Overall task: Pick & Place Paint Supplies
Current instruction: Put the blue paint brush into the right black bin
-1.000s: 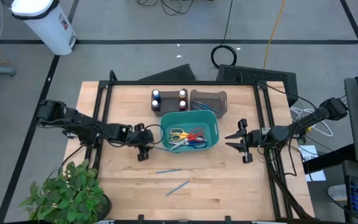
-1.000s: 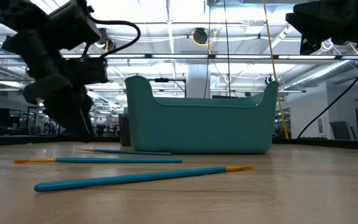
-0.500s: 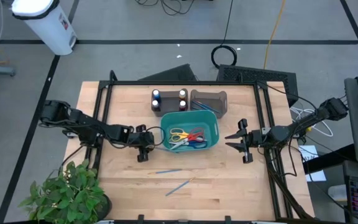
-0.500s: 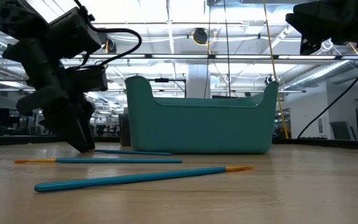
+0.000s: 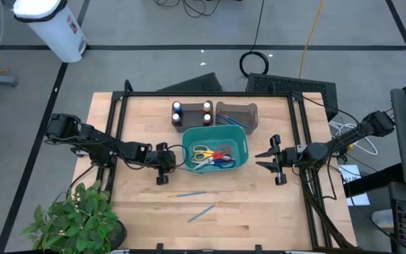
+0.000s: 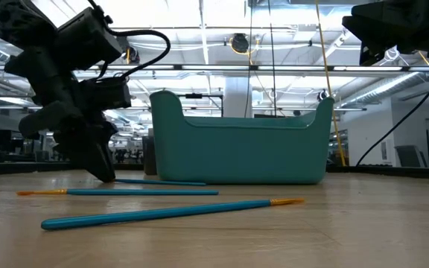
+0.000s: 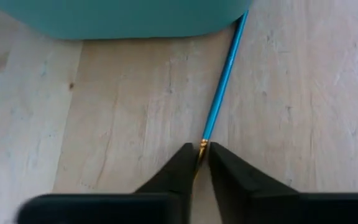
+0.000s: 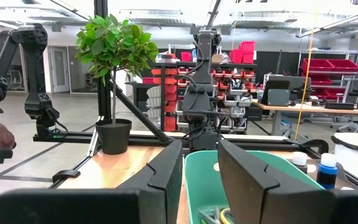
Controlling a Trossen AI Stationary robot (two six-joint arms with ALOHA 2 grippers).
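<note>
Blue paintbrush (image 7: pixel 222 81), teal bin (image 6: pixel 240 149)

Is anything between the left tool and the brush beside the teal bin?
Nothing visible. The left tool is down on the table, its fingertips closing around the orange end of the blue paintbrush, which runs up to the teal bin.

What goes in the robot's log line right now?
left gripper: down, pinching brush tip beside bin | right gripper: waiting, open | two brushes loose

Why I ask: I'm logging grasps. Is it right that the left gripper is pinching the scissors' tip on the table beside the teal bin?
Not scissors: the left wrist view shows the left gripper closing on the orange tip of a thin blue paintbrush lying on the table beside the teal bin.
</note>
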